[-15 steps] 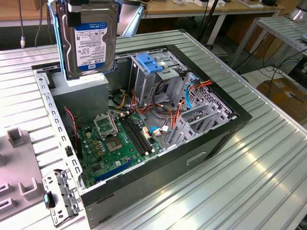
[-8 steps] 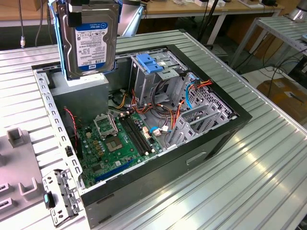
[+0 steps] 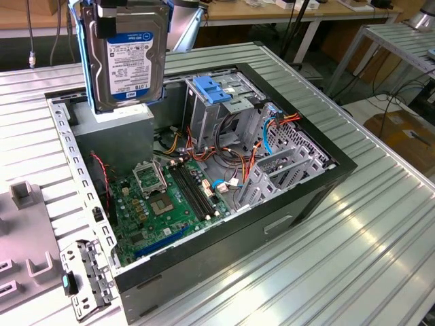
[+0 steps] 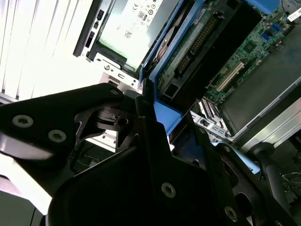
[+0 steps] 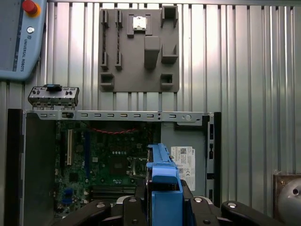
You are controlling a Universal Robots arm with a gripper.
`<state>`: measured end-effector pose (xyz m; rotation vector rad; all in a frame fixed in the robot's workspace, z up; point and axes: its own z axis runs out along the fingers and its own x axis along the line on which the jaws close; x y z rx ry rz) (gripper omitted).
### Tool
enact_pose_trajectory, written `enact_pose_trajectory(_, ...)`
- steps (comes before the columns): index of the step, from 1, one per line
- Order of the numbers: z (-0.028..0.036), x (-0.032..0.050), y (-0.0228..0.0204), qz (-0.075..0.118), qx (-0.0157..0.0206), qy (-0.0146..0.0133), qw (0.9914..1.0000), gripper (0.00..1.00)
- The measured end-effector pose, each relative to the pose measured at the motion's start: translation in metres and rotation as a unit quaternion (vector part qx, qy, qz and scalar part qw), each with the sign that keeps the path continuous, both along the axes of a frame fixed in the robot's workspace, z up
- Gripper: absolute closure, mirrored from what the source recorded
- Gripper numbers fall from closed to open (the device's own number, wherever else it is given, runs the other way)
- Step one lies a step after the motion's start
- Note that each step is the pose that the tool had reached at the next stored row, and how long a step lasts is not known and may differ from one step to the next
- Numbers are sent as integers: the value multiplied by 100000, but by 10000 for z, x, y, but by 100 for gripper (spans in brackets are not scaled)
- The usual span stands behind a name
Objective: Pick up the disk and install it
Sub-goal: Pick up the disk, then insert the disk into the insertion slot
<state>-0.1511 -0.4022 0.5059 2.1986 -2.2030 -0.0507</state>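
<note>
One disk [image 3: 126, 58] in the exterior view, upright, label to the camera, its top edge clamped in the gripper [image 3: 126, 12]. Jaws closed on it. Straight below the jaws sits a grey box [image 3: 112, 129] inside the open case [image 3: 299, 197]. The motherboard [image 3: 163, 197] lies lower, off to the side, and the cage's blue latch [image 3: 211, 92] is beside the disk, apart.

Second wrist view: black fingers [image 4: 148, 127] pinch the disk's blue carrier edge, and the circuit side runs out beyond the jaws.

First wrist view: the carrier edge stands between the jaws. Past them are the motherboard, the case wall, then a grey fixture plate [image 5: 138, 47] and a loose bracket [image 5: 53, 95] on the table [image 5: 244, 70].
</note>
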Motion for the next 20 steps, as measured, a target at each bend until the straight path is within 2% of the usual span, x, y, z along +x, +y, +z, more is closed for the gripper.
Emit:
enact_pose_trajectory(2,-1,-1,-72,-11,8,-8,100000,63)
enact_pose_trajectory(4,-1,-1,-175,-8,9,-8,100000,63)
enact_pose_trajectory(5,-1,-1,-202,-8,10,-9,100000,63)
enact_pose_trajectory(16,-1,-1,-209,-13,5,-3,100000,63)
enact_pose_trajectory(20,-1,-1,-226,-11,8,-8,100000,63)
